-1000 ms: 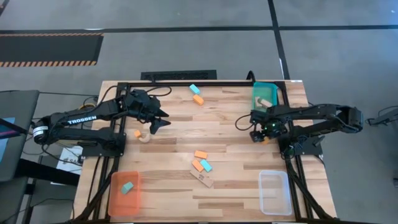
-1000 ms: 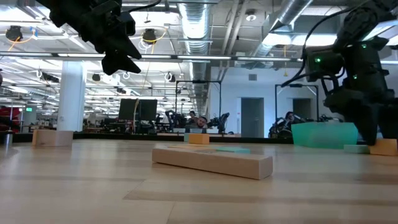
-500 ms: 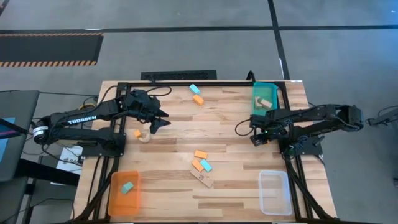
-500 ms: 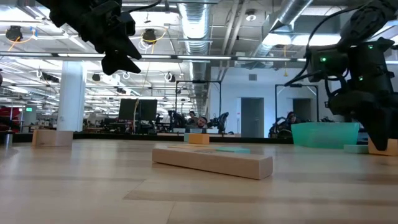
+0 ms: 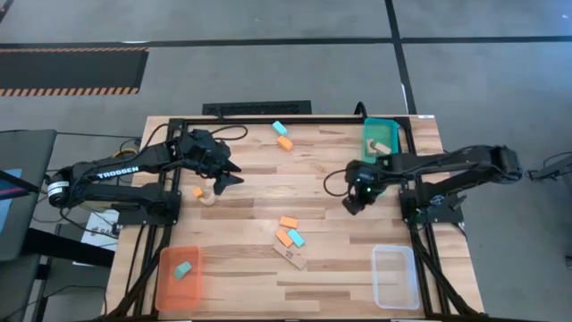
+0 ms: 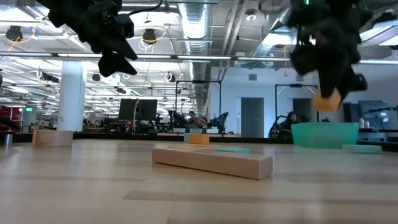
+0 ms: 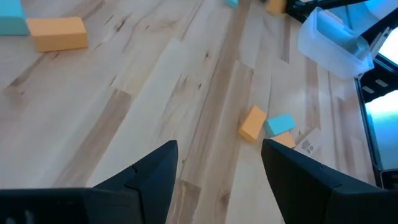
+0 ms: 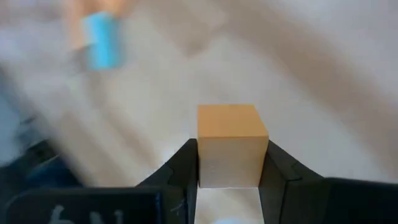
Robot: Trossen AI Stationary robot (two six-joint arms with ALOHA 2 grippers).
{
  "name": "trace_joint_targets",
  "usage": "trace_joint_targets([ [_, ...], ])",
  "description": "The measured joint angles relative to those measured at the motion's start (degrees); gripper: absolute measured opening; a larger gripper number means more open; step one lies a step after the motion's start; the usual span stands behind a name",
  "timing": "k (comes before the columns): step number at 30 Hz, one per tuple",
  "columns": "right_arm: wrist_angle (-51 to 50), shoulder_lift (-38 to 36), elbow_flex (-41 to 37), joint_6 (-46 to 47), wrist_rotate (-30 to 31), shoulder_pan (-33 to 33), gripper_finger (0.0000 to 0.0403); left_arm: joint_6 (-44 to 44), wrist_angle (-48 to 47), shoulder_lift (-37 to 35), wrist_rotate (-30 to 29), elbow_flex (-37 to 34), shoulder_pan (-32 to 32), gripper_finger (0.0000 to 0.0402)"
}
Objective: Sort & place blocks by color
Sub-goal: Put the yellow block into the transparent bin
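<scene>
My right gripper [image 5: 355, 200] hangs over the table's right half, left of the teal tray [image 5: 391, 131], shut on a small orange block [image 8: 229, 134], which also shows in the low view [image 6: 326, 99]. Over the left half my left gripper [image 5: 229, 175] hovers open, holding nothing, near an orange block [image 5: 197, 191] and a tan arch piece [image 5: 208, 198]. At the table's middle lie two orange blocks [image 5: 288, 222], a teal one [image 5: 296, 237] and a tan one [image 5: 291, 258]. A teal block [image 5: 279, 128] and an orange block [image 5: 285, 142] lie at the far edge. My right gripper pinches the orange block by two opposite sides [image 8: 203, 155] between its two fingers [image 8: 181, 167]. The fingers come from above, slanting down. The block sits at the fingers' free ends [image 6: 328, 101], lifted clear of the table.
The orange tray [image 5: 166, 288] at the near left holds a teal block [image 5: 183, 269]. A tan block [image 5: 382, 148] lies in the teal tray. A clear tray [image 5: 395, 277] stands at the near right. Bare wood lies between the middle blocks and the trays.
My right gripper has taken hold of the orange block that lay on the table beside the teal tray. It has lifted the block clear and carried it up and toward the table's left, rolling as it went.
</scene>
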Motion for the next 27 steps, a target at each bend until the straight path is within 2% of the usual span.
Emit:
trace_joint_targets([
  [6,-0.21,-0.02,4.90,9.83,-9.79,10.92,0.0130,3.90,0.07,0.00,-0.04,0.00,0.00,0.0222],
  [11,0.23,0.00,4.52,24.96,-14.10,22.60,0.0133,7.56,0.74,0.00,-0.07,0.00,0.00,0.0222],
  [19,0.13,0.27,4.26,53.16,-13.57,38.00,0.0135,12.26,1.93,0.00,-0.55,0.00,0.00,0.0222],
  [23,-4.05,2.15,4.27,57.31,-12.14,42.07,0.0136,13.72,3.01,0.00,-1.97,0.00,0.00,0.0222],
  [27,-8.93,5.50,4.21,56.29,-12.14,42.82,0.0136,14.11,4.70,0.00,-2.24,0.08,0.00,0.0222],
])
